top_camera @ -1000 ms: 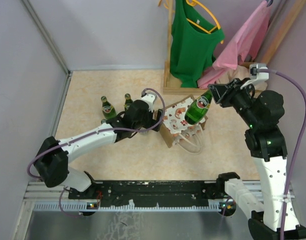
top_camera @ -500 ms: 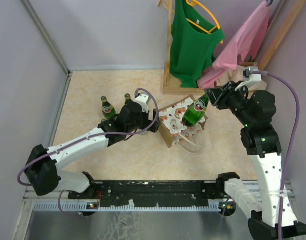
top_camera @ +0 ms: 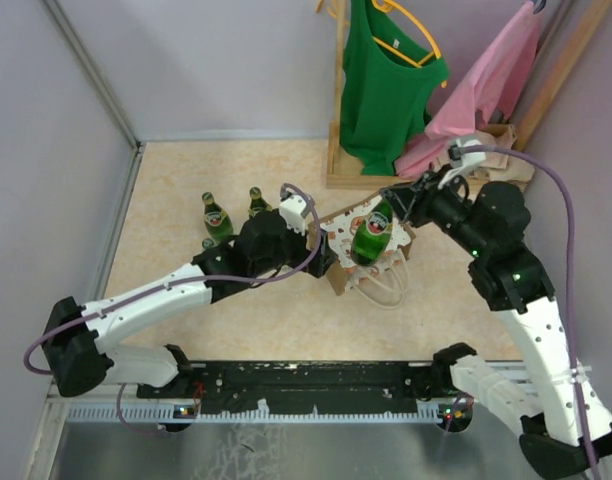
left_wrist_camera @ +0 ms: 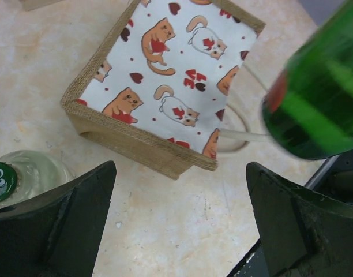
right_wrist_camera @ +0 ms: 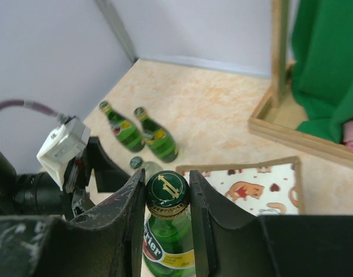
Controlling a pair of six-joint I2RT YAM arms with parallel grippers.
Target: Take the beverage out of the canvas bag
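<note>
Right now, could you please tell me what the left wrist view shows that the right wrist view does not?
Left wrist only: the lower body of the held green bottle and the white handle loop of the canvas bag. Right wrist only: the right fingers clamped on that bottle's neck, two standing green bottles and the green garment. Both: the bag's cat-printed panel and a clear bottle with a green cap.

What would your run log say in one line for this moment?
right gripper: shut on green bottle neck | green bottle: in air, outside canvas bag | left gripper: open beside bag
</note>
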